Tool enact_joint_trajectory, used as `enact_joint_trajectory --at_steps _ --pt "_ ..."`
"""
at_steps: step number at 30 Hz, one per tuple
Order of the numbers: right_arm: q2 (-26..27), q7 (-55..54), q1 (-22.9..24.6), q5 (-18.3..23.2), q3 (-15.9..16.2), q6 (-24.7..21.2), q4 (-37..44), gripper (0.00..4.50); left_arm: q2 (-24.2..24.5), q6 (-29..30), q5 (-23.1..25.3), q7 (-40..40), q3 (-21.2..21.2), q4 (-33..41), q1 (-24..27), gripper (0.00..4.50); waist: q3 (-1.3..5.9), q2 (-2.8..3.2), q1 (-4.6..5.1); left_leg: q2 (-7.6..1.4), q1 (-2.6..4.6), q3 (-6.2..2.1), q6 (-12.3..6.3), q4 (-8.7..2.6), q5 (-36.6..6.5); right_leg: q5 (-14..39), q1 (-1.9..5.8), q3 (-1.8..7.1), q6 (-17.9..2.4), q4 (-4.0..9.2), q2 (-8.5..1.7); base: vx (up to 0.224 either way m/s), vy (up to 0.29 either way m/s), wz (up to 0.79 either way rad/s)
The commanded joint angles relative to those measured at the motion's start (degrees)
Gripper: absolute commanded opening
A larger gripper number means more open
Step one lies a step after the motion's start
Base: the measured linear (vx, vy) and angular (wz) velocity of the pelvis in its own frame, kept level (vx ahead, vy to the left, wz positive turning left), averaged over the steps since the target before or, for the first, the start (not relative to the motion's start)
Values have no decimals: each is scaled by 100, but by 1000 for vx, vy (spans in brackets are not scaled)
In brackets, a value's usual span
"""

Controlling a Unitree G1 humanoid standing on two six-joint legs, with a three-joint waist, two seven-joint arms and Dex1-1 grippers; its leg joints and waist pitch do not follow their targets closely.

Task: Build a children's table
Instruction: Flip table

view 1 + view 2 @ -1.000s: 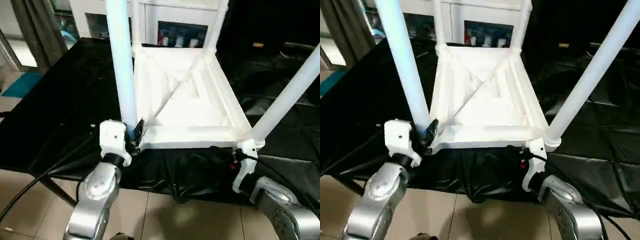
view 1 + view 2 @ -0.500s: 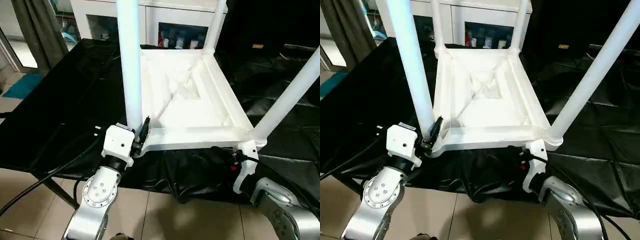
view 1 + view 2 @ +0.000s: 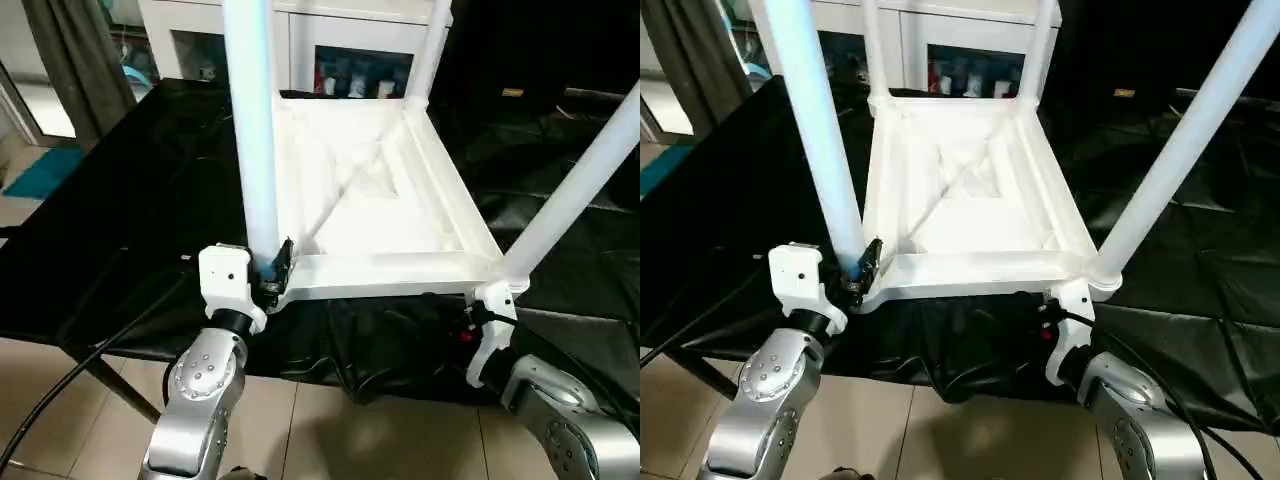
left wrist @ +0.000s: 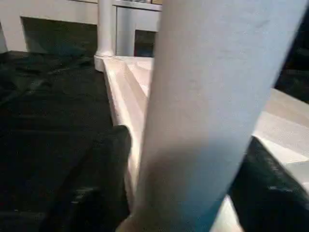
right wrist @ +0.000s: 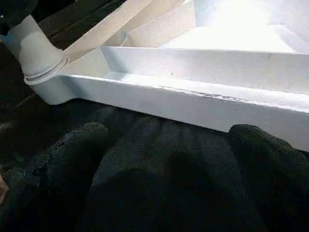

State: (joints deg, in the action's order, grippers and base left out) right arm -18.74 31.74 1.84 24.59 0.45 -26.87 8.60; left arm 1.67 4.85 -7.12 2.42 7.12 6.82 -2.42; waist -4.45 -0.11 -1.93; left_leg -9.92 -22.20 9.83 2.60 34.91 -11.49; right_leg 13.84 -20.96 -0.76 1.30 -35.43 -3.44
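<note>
The table (image 3: 375, 200) lies upside down on the black cloth (image 3: 130, 200), at its near edge, ribbed underside facing up and all four legs rising out of the corner sockets. Its long axis runs from the robot toward the cabinet (image 3: 300, 40) behind. It is white plastic, a raised rim framing diagonal ribs that cross in the middle. The near-left leg (image 3: 250, 130) stands almost upright, and the near-right leg (image 3: 575, 190) tilts outward to the right. The left gripper (image 3: 268, 272) grips the near-left leg just above its socket, one finger on each side. The right gripper (image 5: 169, 159) sits spread apart, holding nothing, low before the near rim (image 5: 203, 101) close to the near-right corner.
</note>
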Motion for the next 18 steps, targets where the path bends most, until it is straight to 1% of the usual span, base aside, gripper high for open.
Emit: enact_joint_trajectory --at_steps 1,2,6,7,18 --pt "-58 30 -45 -26 -18 48 -50 450 -41 83 -46 41 -76 -37 -25 282 299 -60 -9 -323 92 -122 -424 -424 -485 -522 171 192 -1323 359 -395 0 0 0" --pt "-57 32 -47 -28 -15 50 -53 450 -44 88 -46 46 -76 -37 -25 257 298 -62 -8 -325 95 -123 -427 -427 -502 -476 170 191 -1321 363 -394 0 0 0" --pt "-48 60 -73 -75 22 54 -64 450 -30 141 -17 111 -41 -22 -10 243 299 -59 -7 -323 98 -125 -420 -426 -505 -430 166 189 -1290 366 -389 0 0 0" --pt "-45 65 -77 -84 25 54 -62 450 -17 153 17 81 -42 -15 -6 224 298 -61 -2 -323 95 -124 -423 -429 -499 -434 168 190 -1293 363 -389 0 0 0" --pt "-44 87 -71 -124 19 86 -92 450 -62 222 92 11 -119 -38 18 213 309 -50 -5 -327 94 -126 -416 -427 -510 -439 174 189 -1309 364 -396 0 0 0"
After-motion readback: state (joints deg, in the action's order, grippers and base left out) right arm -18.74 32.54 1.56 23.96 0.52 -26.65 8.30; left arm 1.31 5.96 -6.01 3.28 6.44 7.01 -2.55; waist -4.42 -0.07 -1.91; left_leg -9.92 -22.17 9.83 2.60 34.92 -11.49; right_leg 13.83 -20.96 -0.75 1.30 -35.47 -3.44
